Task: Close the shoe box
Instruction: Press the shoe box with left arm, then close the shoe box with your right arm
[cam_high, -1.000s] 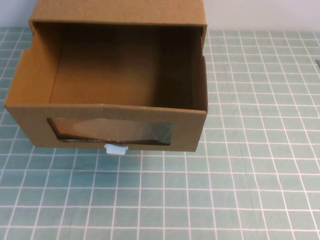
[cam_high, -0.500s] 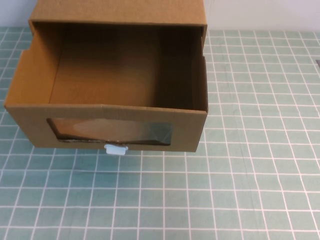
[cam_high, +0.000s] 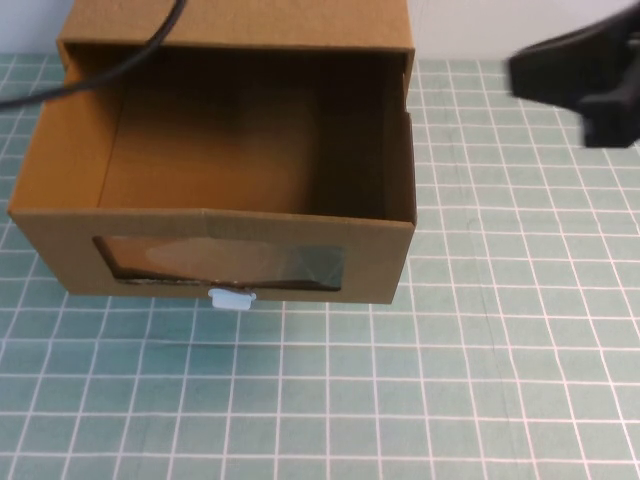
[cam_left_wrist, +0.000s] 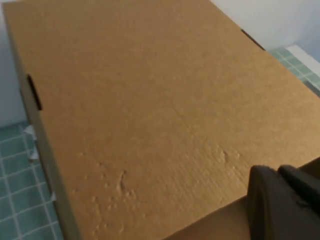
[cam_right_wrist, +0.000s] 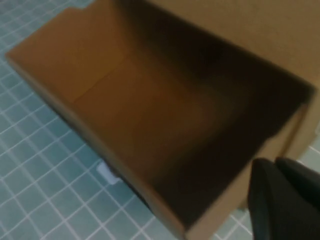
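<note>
The shoe box (cam_high: 380, 262) is a brown cardboard drawer-style box with its drawer pulled far out of the sleeve (cam_high: 240, 20), and the drawer is empty. Its front panel has a clear window (cam_high: 220, 262) with a small white pull tab (cam_high: 231, 298) under it. My right gripper (cam_high: 530, 72) hovers at the far right, beside the box's right wall, shut and empty. The right wrist view shows it (cam_right_wrist: 275, 167) over the drawer's corner, with the tab (cam_right_wrist: 107, 172) below. My left gripper (cam_left_wrist: 277, 172) is shut and empty above the sleeve's top (cam_left_wrist: 140, 100); it is out of the high view.
The box stands on a green mat with a white grid (cam_high: 500, 350). A black cable (cam_high: 120, 62) hangs across the box's back left corner. Open mat lies in front of and to the right of the box.
My right arm has come into the high view at the upper right, and a black cable now crosses the box's back left corner. The box has not moved.
</note>
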